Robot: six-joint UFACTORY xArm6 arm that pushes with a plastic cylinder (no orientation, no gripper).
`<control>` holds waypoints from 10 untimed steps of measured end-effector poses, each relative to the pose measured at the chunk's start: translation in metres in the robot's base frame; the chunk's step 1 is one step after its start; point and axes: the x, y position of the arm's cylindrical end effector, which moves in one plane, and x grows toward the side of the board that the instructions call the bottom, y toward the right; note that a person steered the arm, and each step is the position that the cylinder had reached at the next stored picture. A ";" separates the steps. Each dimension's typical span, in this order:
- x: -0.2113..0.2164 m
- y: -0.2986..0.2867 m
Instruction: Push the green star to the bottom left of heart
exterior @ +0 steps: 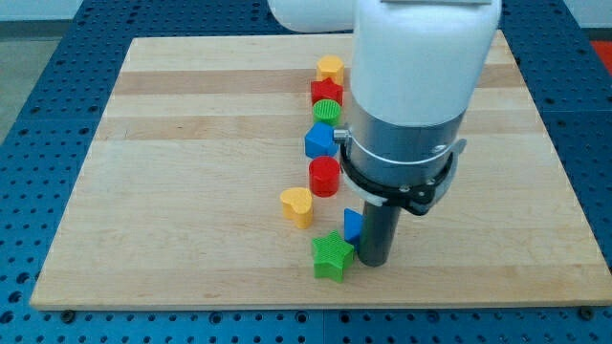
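The green star (332,254) lies near the view's bottom edge of the wooden board, below and to the right of the yellow heart (297,205). My tip (372,261) rests on the board just to the star's right, close to it or touching it. A blue block (353,225), shape partly hidden by the rod, sits just above the star and against the rod's left side. The arm's white and grey body (411,96) covers the upper right part of the board.
A column of blocks runs up from the heart: a red cylinder (324,177), a blue block (319,141), a green cylinder (327,112), a red block (326,92) and a yellow block (330,68). The board's bottom edge (316,293) is close below the star.
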 end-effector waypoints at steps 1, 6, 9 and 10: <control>0.000 -0.016; 0.018 -0.035; 0.005 -0.088; 0.005 -0.100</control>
